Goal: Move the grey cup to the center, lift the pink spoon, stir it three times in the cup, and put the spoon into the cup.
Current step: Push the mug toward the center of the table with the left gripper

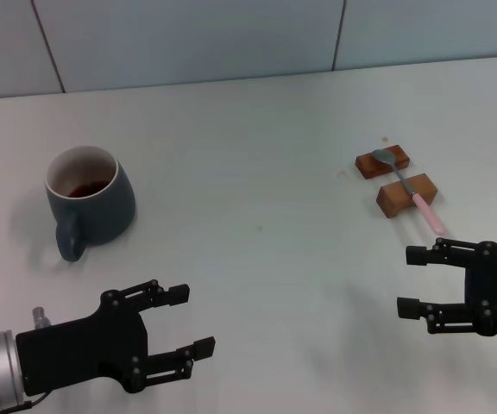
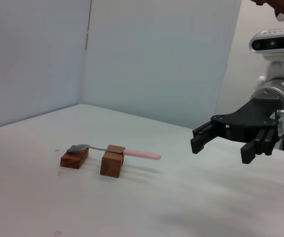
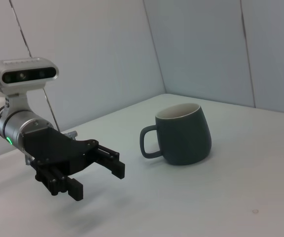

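— What does the grey cup look like to you?

— Ceramic, with a smooth satin blue-grey glaze and a glossier cream lining.

— And the pink spoon?

— You have a dull grey metal bowl and a smooth pink handle, on two brown wooden blocks.

— The rest?

— Both claws, left claw and right claw, look matt black; the surface is smooth, matt white.

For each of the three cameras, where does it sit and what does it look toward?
Head view: high, looking down; dark blue-grey ceramic mug, pink-handled metal spoon on two brown wooden blocks, both open end effectors, left, right.
Left wrist view: faces spoon, blocks, right end effector.
Right wrist view: faces mug, left end effector.
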